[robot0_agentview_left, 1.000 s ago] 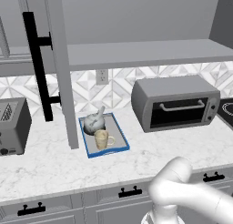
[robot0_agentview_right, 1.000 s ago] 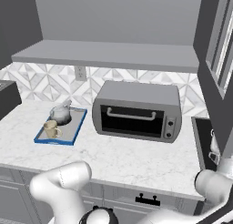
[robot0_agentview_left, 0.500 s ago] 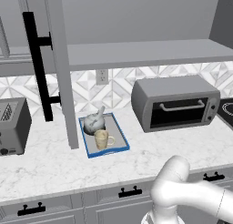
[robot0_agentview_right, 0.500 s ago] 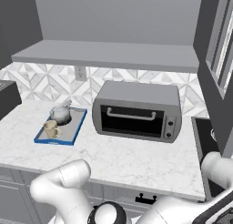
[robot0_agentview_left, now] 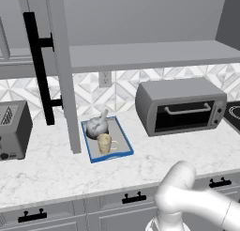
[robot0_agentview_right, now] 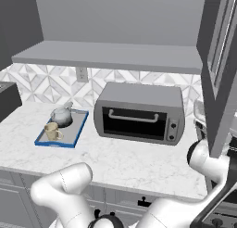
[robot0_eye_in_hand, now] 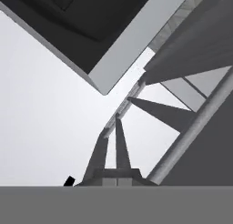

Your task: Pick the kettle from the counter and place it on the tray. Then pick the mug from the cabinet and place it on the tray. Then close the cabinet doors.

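Arm's far joint swung up and left in right base view, fingers (robot0_eye_in_hand: 111, 141) pressed together holding nothing, kettle (robot0_agentview_left: 97, 126) and mug (robot0_agentview_left: 105, 143) on tray (robot0_agentview_left: 123, 140)

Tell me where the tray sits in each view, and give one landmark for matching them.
Left base view: the tray lies left of centre on the counter, holding kettle and mug.
Right base view: the tray lies at mid-left on the counter, left of the toaster oven.
Hand view: I see no tray here.
Shared landmark: the toaster oven, on the tray's right in both base views.
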